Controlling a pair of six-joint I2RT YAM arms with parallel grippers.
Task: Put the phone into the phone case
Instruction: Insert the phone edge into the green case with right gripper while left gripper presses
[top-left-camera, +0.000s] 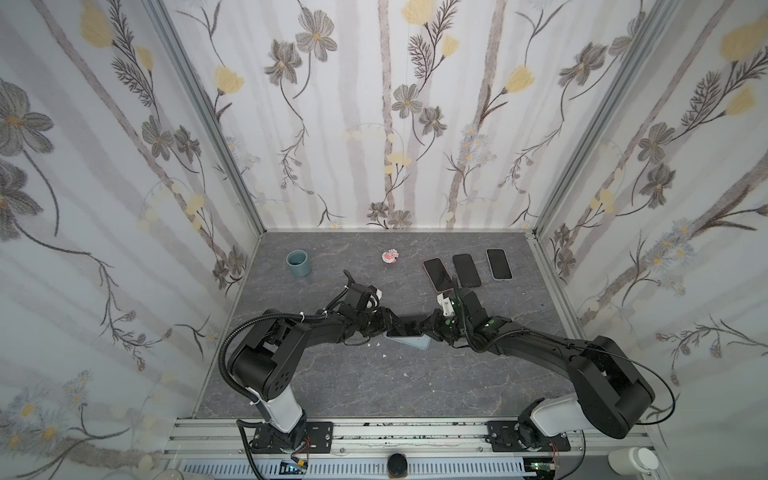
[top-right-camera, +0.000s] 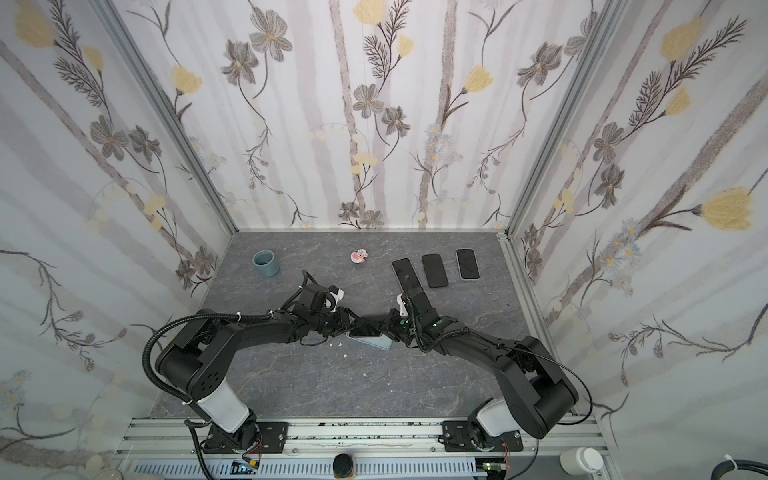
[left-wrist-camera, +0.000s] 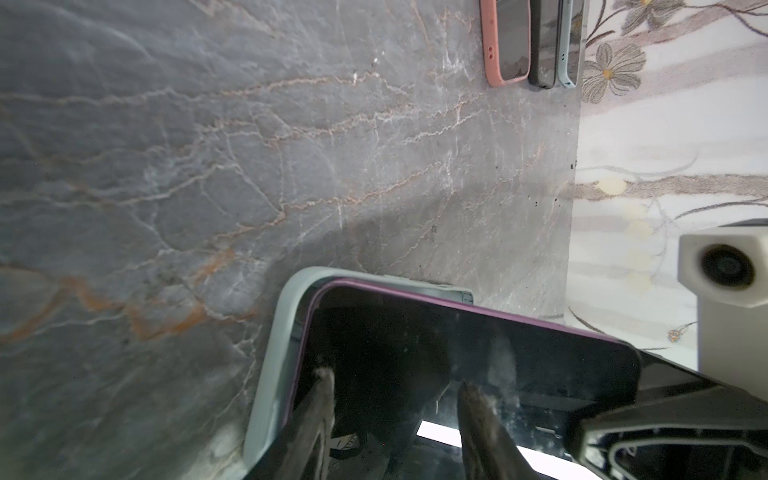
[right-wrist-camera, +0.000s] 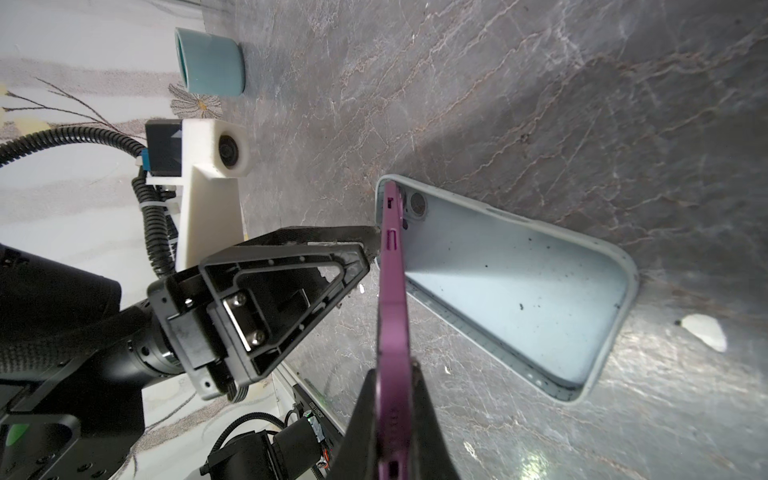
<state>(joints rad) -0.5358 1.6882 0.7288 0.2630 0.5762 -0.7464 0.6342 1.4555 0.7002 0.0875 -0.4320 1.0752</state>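
Right wrist view, tilted phone (right-wrist-camera: 390, 291), far end inside phone case (right-wrist-camera: 519, 299)

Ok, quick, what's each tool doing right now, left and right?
Left tool: open, tips against the phone screen, gripping nothing.
Right tool: closed, holding the phone by its edge.

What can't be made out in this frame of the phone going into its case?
- Both top views: where the phone meets the case, hidden by the left claw and right claw.
- Left wrist view: the phone's near end, cut off by the picture's edge.
- Right wrist view: the phone's screen, since it shows edge-on.
- Both top views: the pink-and-white item at the back, too small to identify.
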